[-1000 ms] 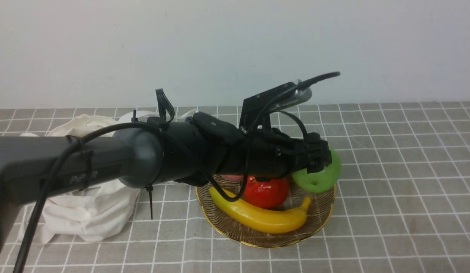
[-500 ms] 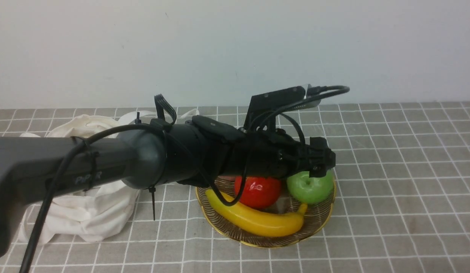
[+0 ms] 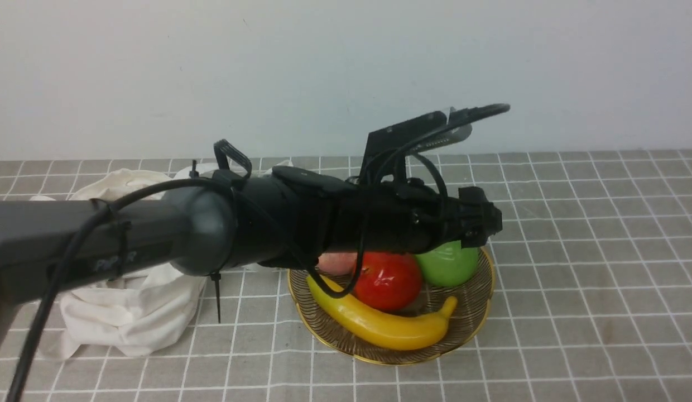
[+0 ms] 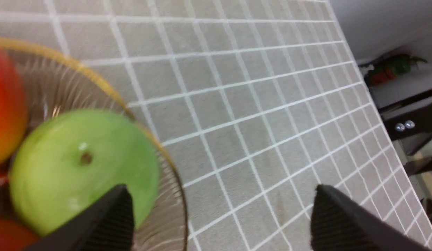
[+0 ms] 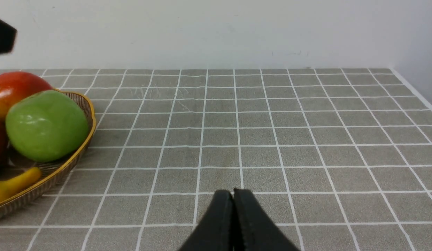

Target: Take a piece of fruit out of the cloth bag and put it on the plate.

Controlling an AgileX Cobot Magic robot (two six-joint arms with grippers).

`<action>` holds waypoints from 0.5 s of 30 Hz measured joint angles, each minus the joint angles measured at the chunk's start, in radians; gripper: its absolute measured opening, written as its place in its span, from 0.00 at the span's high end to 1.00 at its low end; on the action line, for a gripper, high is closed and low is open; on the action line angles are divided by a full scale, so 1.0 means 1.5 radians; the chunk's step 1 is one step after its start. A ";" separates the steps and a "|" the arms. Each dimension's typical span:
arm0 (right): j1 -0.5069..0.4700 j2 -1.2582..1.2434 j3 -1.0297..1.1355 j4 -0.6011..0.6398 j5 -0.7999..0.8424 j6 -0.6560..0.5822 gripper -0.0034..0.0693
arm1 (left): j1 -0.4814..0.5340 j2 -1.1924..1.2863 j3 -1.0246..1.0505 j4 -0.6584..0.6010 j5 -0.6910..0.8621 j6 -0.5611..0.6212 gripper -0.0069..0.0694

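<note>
Checked tablecloth, green apple (image 4: 80, 167) on plate (image 3: 469, 318), below parted left claw (image 4: 219, 216)

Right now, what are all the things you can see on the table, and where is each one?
green apple: one, bright green, on the plate at its far right side, free of the open fingers
red apple: one, red, middle of the plate
banana: one, yellow, along the plate's near side
peach: one, pinkish, far left of the plate, mostly hidden by the arm
plate: one, brown with gold rim, centre of the table
cloth bag: one, white, crumpled left of the plate
tablecloth: one, grey with white grid
left gripper: open, above the plate's right edge
right gripper: shut, over bare cloth right of the plate
</note>
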 joint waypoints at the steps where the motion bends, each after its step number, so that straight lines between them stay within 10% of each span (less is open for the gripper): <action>1: 0.000 0.000 0.000 0.000 0.000 0.000 0.98 | 0.000 -0.014 0.000 0.003 0.000 0.023 0.27; 4: 0.000 0.000 0.000 0.000 0.000 0.000 0.98 | 0.000 -0.048 0.000 0.007 0.000 0.059 0.47; 6: 0.000 0.000 0.000 0.000 0.000 0.000 0.98 | 0.000 -0.093 0.000 0.007 -0.005 0.070 0.78; 15: 0.000 0.000 0.000 0.000 0.000 0.000 0.98 | 0.000 -0.225 0.000 0.005 -0.159 0.125 0.92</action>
